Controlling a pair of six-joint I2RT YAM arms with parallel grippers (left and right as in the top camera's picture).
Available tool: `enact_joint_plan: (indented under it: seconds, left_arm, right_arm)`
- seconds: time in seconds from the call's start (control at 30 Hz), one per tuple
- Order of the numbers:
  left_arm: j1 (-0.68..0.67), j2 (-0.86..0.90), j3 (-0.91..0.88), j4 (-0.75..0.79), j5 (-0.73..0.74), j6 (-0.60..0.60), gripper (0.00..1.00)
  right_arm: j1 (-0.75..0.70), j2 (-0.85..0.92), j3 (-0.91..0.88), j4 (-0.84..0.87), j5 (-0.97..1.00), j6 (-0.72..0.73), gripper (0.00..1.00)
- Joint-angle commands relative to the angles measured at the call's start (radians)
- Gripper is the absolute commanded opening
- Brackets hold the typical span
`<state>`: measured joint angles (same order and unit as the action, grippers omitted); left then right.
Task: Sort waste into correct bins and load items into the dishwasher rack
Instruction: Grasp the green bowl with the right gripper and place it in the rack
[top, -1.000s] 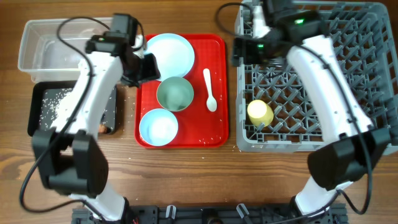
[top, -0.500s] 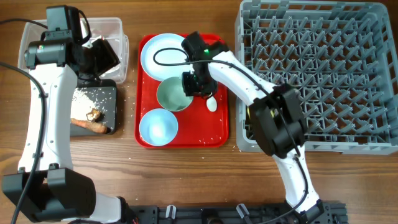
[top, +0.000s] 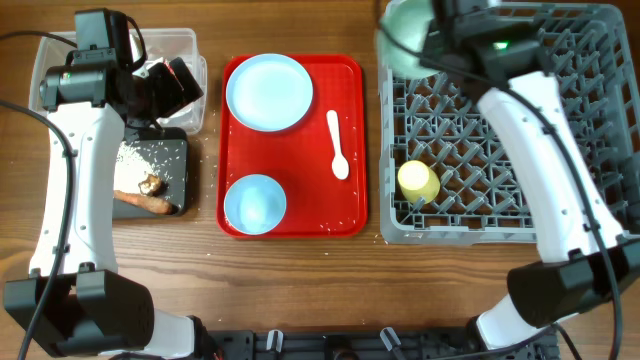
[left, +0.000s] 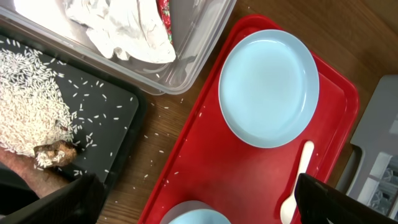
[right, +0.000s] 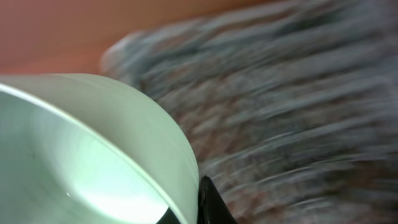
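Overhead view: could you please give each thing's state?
pale-green bowl, held above the rack corner
right hand, shut on the pale-green bowl
left hand, open, empty
yellow cup, in the rack
plate, flat on the red tray
light-blue bowl, upright on the red tray
spoon, lying on the red tray

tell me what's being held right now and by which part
The right tool grips the pale-green bowl by its rim. The left tool is open, holding nothing.

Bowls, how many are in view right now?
2. The pale-green bowl is held in the right tool over the dishwasher rack's far-left corner. The light-blue bowl sits on the red tray, at its near-left corner. The right arm hides part of the rack.
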<state>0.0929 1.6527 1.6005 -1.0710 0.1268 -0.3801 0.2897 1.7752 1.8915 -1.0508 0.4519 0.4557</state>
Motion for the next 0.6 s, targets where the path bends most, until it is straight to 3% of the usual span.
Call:
enact_joint_plan:
  seconds: [0.0, 0.13, 0.23, 0.33, 0.57]
  left_arm:
    - [0.005, 0.0, 0.008, -0.004, -0.005, 0.002, 1.0]
    - [0.003, 0.0, 0.008, 0.027, -0.005, 0.001, 1.0]
    - [0.003, 0.0, 0.008, 0.035, -0.005, 0.002, 1.0]
    - [0.003, 0.0, 0.008, 0.035, -0.005, 0.001, 1.0]
    - [0.003, 0.0, 0.008, 0.022, -0.005, 0.002, 1.0]
  right_arm:
    - [-0.041, 0.048, -0.002, 0.076, 0.401, -0.076, 0.04]
    - [-0.045, 0.219, -0.002, 0.443, 0.497, -0.603, 0.04]
    - [-0.037, 0.332, -0.002, 0.541, 0.613, -0.842, 0.04]
    - [-0.014, 0.392, -0.002, 0.523, 0.613, -0.895, 0.04]
    - [0.034, 0.402, -0.037, 0.522, 0.624, -0.866, 0.04]
